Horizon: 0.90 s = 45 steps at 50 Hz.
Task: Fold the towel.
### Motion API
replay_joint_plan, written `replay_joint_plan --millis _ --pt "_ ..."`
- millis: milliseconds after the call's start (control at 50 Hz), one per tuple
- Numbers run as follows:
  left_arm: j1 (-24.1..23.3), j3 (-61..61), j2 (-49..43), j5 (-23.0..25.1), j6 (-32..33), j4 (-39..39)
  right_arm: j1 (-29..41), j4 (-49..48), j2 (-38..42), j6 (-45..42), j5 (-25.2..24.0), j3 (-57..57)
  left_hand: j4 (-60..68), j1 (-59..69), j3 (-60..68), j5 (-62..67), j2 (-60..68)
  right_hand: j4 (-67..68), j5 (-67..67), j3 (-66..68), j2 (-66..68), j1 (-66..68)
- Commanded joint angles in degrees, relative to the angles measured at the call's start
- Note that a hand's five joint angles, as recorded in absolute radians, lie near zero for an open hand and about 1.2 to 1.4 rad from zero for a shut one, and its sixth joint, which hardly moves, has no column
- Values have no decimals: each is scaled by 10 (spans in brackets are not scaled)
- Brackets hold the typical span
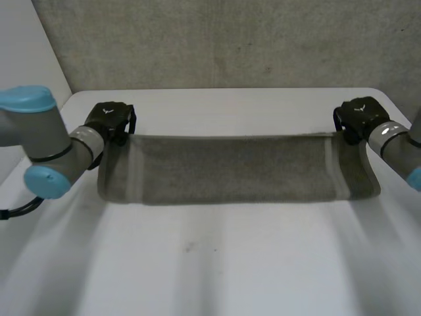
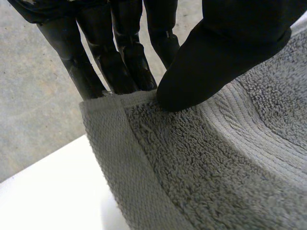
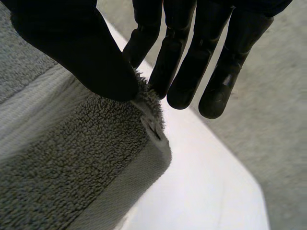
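The towel [image 1: 230, 168], grey with paler bands near its short ends, is lying sideways across the far half of the white table [image 1: 217, 263], its far edge running taut between the two hands. The left hand [image 1: 110, 122] is pinching the far left corner, thumb [image 2: 216, 57] pressing the cloth against straight fingers [image 2: 129, 52]. The right hand [image 1: 358, 117] is pinching the far right corner the same way

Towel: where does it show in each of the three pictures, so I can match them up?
Head view: towel stretched between left hand and right hand.
Left wrist view: towel corner pinched by the left hand.
Right wrist view: towel corner pinched by the right hand.
Shared landmark: white table.
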Motion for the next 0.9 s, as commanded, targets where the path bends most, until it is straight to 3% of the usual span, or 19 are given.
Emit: replay_joint_plan --millis 20,40,60,80,100,120,300,400,500,560,720,900 --pt "-14 117 -82 -29 0 -4 14 -58 70 1 21 -73 102 128 102 107 102 32 36 33 34 -66" --pt "-17 132 -91 -33 0 -5 14 -58 70 1 21 -73 39 65 39 44 39 31 36 32 33 -66" --pt "-19 139 -96 -36 -3 -8 15 -58 79 0 23 -81 -589 -563 -589 -584 -590 -573 -569 -572 -571 -671" --pt "-19 139 -96 -36 -3 -8 15 -58 79 0 23 -81 -595 -570 -595 -590 -596 -580 -575 -578 -577 -677" --pt "-20 141 -95 -36 -7 -12 16 -60 84 -1 23 -82 -479 -453 -479 -474 -479 -597 -593 -596 -595 -695" --pt "-22 141 -92 -36 -11 -16 19 -61 80 0 18 -76 -598 -572 -598 -593 -598 -597 -593 -596 -595 -695" --pt "-27 79 -15 -35 -65 -59 24 -74 -16 3 16 7 -598 -572 -598 -593 -598 -597 -593 -596 -595 -695" --pt "-21 -36 75 -31 -72 -63 20 -65 -123 2 22 118 -598 -572 -598 -593 -598 -597 -593 -596 -595 -695" --pt "-18 -204 188 -29 -72 -20 18 -39 -185 1 22 200 -598 -572 -598 -593 -598 -597 -593 -596 -595 -695" --pt "-17 -245 212 -29 -71 -6 16 -4 -205 3 22 235 -598 -572 -598 -593 -598 -597 -593 -596 -595 -695" --pt "-13 -407 298 -28 -71 73 -27 20 -207 3 8 308 -598 -572 -598 -593 -598 -363 -358 -362 -361 -460" --pt "-9 -456 315 -28 -72 108 -55 -37 -165 3 -22 333 -598 -572 -598 -593 -598 -297 -292 -296 -295 -394"
